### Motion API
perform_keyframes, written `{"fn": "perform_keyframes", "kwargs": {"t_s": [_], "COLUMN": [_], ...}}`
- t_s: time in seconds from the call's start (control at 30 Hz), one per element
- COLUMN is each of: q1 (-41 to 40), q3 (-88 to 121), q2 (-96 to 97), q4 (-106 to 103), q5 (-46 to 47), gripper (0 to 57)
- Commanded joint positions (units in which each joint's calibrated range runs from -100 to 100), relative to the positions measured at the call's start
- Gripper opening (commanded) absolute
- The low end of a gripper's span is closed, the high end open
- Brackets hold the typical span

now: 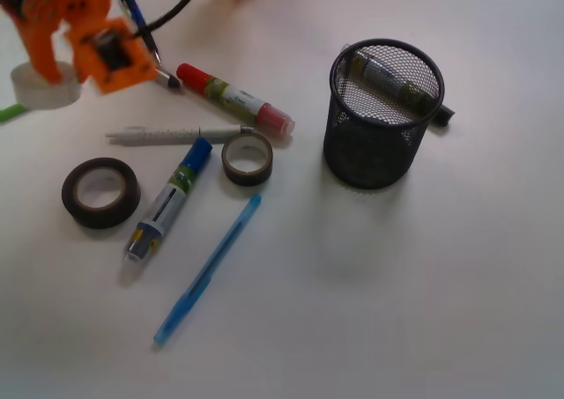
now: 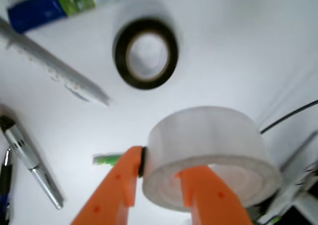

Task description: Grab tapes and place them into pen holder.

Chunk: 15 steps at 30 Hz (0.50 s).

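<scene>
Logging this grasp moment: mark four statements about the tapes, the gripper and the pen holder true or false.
1. The gripper has one finger outside the whitish tape and one in its core. True.
2. The pen holder lies tipped on its side. False: it stands upright.
3. Two dark tapes, the wide one and the small one, lie flat on the table. True.
4. A tape roll is visible inside the pen holder. False: only a marker shows in it.

- Gripper (image 2: pixel 159 185): orange.
- Whitish tape (image 2: pixel 208 150): translucent white.
- Wide tape (image 1: pixel 100 192): dark brown-black, tan core.
- Pen holder (image 1: pixel 381 117): black wire mesh.
- Pen (image 1: pixel 208 269), lower left: light blue.
</scene>
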Motion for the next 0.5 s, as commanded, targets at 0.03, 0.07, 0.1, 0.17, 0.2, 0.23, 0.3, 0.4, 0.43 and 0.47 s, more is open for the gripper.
{"fn": "perform_keyframes", "kwargs": {"t_s": [0.03,0.07,0.1,0.17,0.2,0.23,0.3,0.4,0.43,0.47], "q1": [-15.3,-18.5,-21.4,-27.1,-29.7,-31.8,-35.1,-37.4,-37.7,-37.8], "q3": [7.1,10.0,13.2,19.8,22.9,26.0,33.8,44.9,48.8,51.8], "q2": [-21.6,-25.1,-28.4,-34.2,-36.4,-38.5,-40.5,-40.5,-40.0,-39.6], "q4": [1.1,1.0,1.0,0.8,0.4,-0.4,-4.3,-13.9,-17.3,-20.2], "q5": [0.2,-0.6,-1.7,-3.9,-5.0,-6.3,-8.3,-9.9,-10.4,-10.9], "gripper": [0.2,0.2,0.2,0.3,0.3,0.3,0.3,0.3,0.3,0.3]}}
